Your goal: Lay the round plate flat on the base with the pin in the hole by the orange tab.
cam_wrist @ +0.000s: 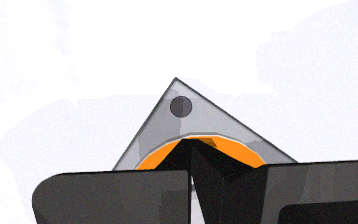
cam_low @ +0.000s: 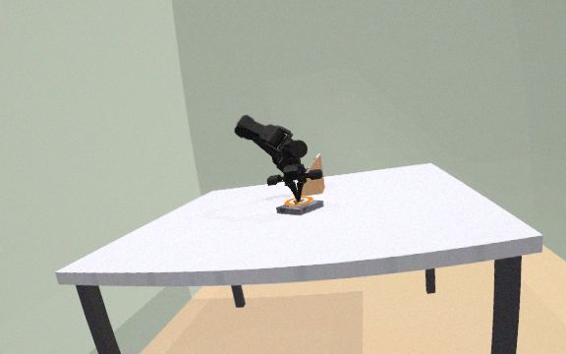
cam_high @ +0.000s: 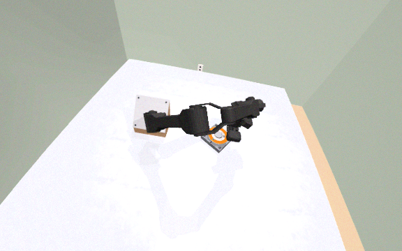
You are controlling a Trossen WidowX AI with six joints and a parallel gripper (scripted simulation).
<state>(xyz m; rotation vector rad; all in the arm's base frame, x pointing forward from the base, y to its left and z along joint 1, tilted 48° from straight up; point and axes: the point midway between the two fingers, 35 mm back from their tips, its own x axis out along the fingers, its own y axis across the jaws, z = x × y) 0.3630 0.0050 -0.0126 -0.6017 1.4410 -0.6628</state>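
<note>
The jaws of the gripper are closed together on nothing, tips set down at the orange plate on the grey base. The plate is largely hidden by the fingers. A mounting block stands nearby on the white surface.

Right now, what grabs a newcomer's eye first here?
The orange plate on its grey base, mid-table just right of the arm's mount, is the only bright colour in view. The black arm bends over it, its shut tool tipped down at the plate's rim. In the wrist view, a dark round mark sits near the base's corner.
</note>
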